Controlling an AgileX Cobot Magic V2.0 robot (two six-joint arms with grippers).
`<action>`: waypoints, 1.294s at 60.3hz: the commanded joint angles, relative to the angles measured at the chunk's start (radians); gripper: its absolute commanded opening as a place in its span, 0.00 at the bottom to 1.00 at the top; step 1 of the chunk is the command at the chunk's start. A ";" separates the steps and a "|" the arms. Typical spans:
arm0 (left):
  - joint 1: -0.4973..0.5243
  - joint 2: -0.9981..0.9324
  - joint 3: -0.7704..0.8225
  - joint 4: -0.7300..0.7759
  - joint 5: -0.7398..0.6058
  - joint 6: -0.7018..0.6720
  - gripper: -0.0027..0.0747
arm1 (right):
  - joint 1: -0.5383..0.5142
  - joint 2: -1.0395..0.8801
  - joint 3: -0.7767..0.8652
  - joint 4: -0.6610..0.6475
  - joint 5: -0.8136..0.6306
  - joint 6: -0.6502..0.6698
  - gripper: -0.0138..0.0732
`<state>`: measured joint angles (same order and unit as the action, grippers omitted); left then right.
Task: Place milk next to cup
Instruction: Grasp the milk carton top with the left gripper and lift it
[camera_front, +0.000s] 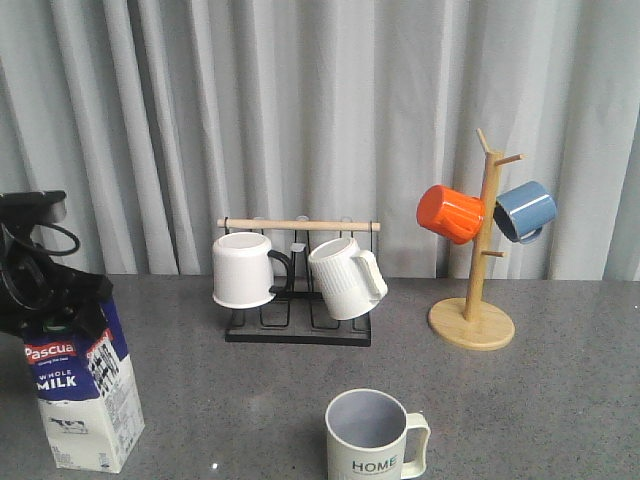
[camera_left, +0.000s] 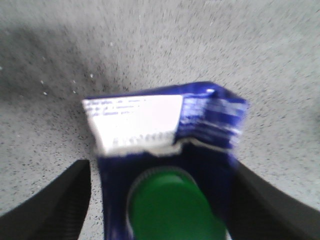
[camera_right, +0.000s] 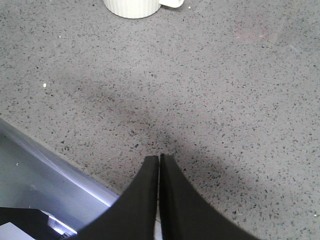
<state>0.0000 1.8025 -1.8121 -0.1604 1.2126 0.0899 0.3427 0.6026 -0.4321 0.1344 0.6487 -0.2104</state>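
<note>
Item: dark-blue-and-white gable-top milk carton (camera_front: 82, 385), upright at my far left between the spread fingers of the left gripper (camera_left: 160, 200), contact unclear; grey-green "HOME" mug (camera_front: 375, 437) well to its right; right gripper (camera_right: 159, 161) pressed closed, idle.

Even, soft light fills the front view, which is sharp; the pale grey-green ceramic mug marked "HOME" (camera_front: 375, 437) casts almost no shadow on the speckled grey table (camera_front: 520, 400). The left wrist view is heavily blurred: the dark blue and white milk carton (camera_left: 165, 130) and its green cap smear. The right wrist view is crisp, with a soft dark shadow beyond the black right gripper (camera_right: 159, 159).
</note>
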 joint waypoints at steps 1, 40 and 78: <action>0.000 -0.026 -0.031 -0.015 -0.043 -0.008 0.68 | -0.002 0.002 -0.028 0.003 -0.054 0.000 0.15; -0.001 -0.034 -0.031 -0.311 -0.022 0.002 0.11 | -0.002 0.002 -0.028 0.003 -0.059 0.000 0.15; -0.232 -0.033 -0.031 -0.392 -0.053 0.129 0.02 | -0.002 0.002 -0.028 0.004 -0.057 0.000 0.15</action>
<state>-0.1932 1.8239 -1.8121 -0.6048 1.2133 0.2602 0.3427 0.6026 -0.4321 0.1344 0.6477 -0.2104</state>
